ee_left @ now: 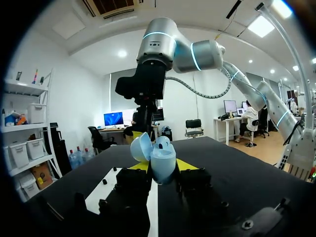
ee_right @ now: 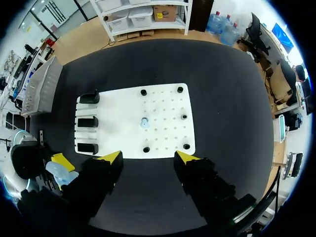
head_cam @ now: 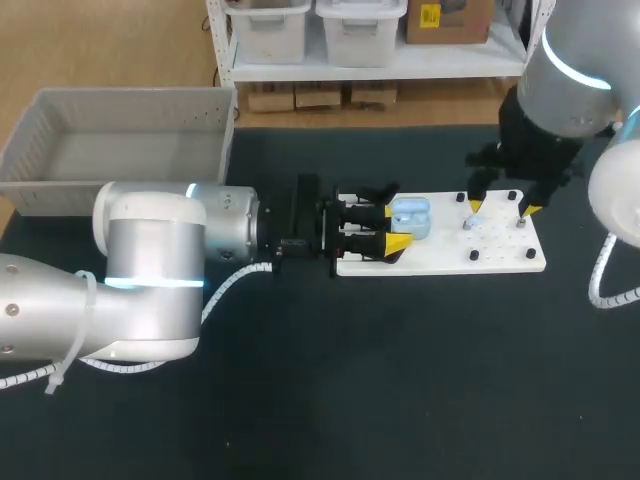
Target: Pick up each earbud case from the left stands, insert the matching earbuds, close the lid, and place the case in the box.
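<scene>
- Our left fingers (head_cam: 397, 243) are grasping the open, light-blue earbud case (ee_left: 160, 158), holding it over the 9 o'clock end of the white board (head_cam: 500, 260).
- Our right fingers (ee_right: 111, 157) are hanging released above the board's 3 o'clock half, over a small earbud (ee_right: 145, 122).
- The grey box (head_cam: 130, 105) is sitting at 10 o'clock on the tabletop (head_cam: 300, 400).

Bright, even overhead light, ceiling panels (ee_left: 269, 25) glaring, soft shadows on the dark table (head_cam: 420, 380)

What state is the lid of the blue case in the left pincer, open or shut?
Open: the earbud case in the left pincer shows its two shells spread apart at the hinge.
</scene>
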### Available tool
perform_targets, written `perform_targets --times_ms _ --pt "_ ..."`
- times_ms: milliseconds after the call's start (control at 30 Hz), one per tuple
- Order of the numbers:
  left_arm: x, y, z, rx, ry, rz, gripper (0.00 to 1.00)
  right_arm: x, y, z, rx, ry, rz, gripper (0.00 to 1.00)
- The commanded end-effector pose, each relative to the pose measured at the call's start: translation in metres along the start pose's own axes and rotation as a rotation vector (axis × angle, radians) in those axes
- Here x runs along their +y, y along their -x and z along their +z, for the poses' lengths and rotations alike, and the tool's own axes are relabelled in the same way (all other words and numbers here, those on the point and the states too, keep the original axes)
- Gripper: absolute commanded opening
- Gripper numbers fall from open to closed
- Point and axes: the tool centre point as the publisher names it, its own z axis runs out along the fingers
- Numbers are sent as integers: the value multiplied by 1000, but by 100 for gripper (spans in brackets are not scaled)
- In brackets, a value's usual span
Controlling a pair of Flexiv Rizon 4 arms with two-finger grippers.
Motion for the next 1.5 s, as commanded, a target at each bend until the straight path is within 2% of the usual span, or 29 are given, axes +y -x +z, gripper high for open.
perform_targets --times_ms 33,200,333,500,567,800,1500 --pt "-2 -1 0 -2 7 3 0 -2 -2 10 4 21 -3 64" --pt "-2 -1 0 -2 7 3 0 0 -1 26 33 37 -5 60" --pt "-2 -1 0 -2 7 3 0 3 4 33 55 52 7 53" --pt "-2 -1 0 -2 7 3 0 10 11 42 73 68 20 52" --pt "-2 -1 0 -2 7 3 0 13 13 46 75 68 21 55" --pt "-2 -1 0 -2 7 3 0 11 20 62 102 62 51 51" --pt "-2 -1 0 -2 7 3 0 7 29 74 109 82 108 38"
